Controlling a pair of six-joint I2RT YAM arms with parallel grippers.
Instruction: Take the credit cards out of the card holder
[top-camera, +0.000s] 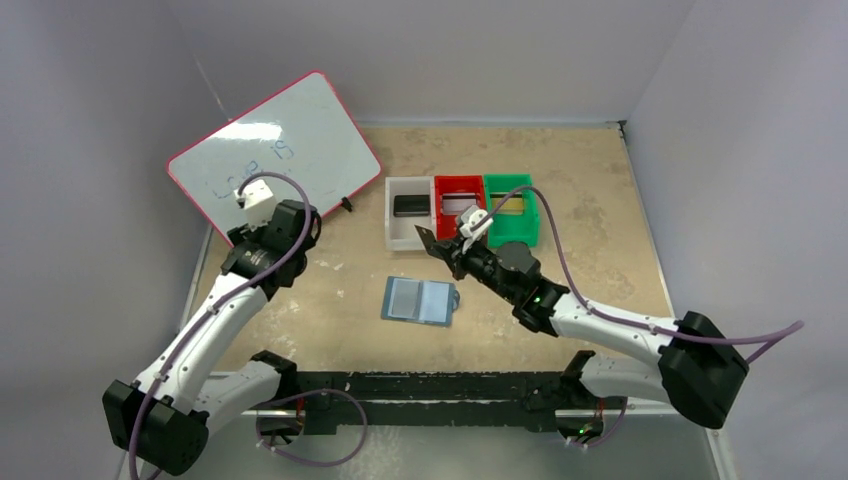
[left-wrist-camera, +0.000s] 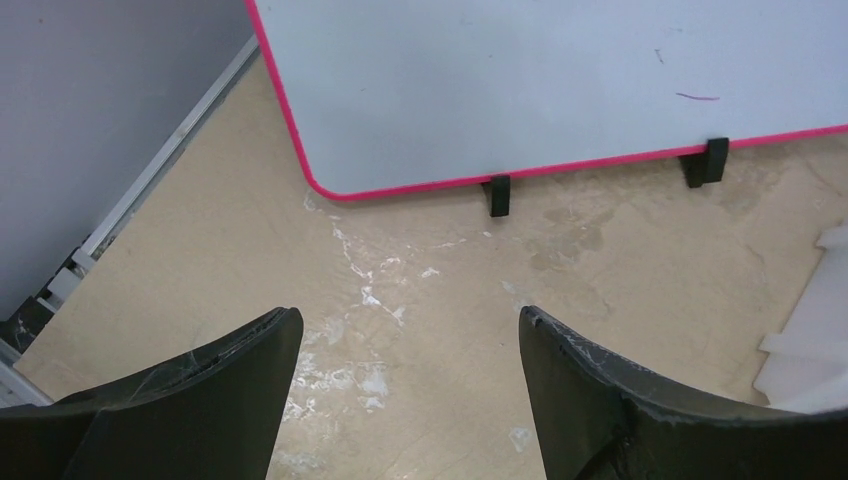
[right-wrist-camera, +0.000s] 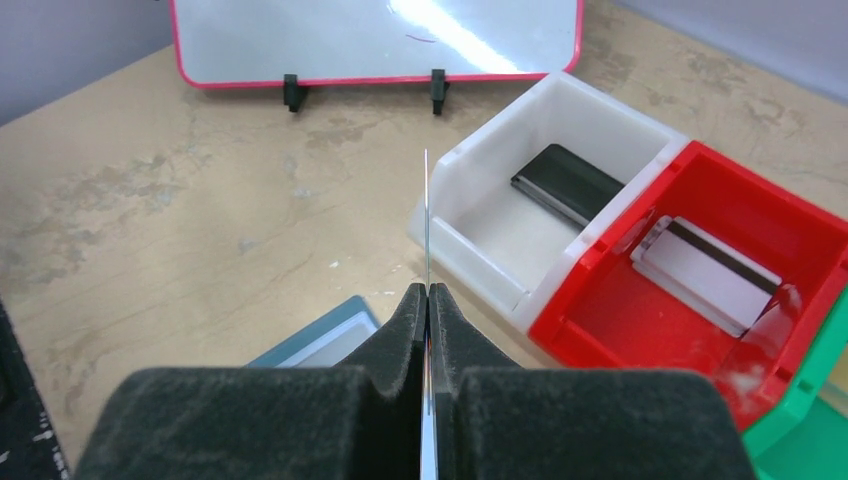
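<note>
Inside the right pincer (right-wrist-camera: 428, 292) sits a credit card (right-wrist-camera: 427, 215).

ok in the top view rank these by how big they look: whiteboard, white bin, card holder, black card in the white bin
1. whiteboard
2. white bin and card holder: they look about alike, so no ranking between them
3. black card

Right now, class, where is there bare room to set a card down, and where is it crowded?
Free: right of the green bin; between the card holder and the near edge. Crowded: by the white bin, where the right gripper holds a card.
</note>
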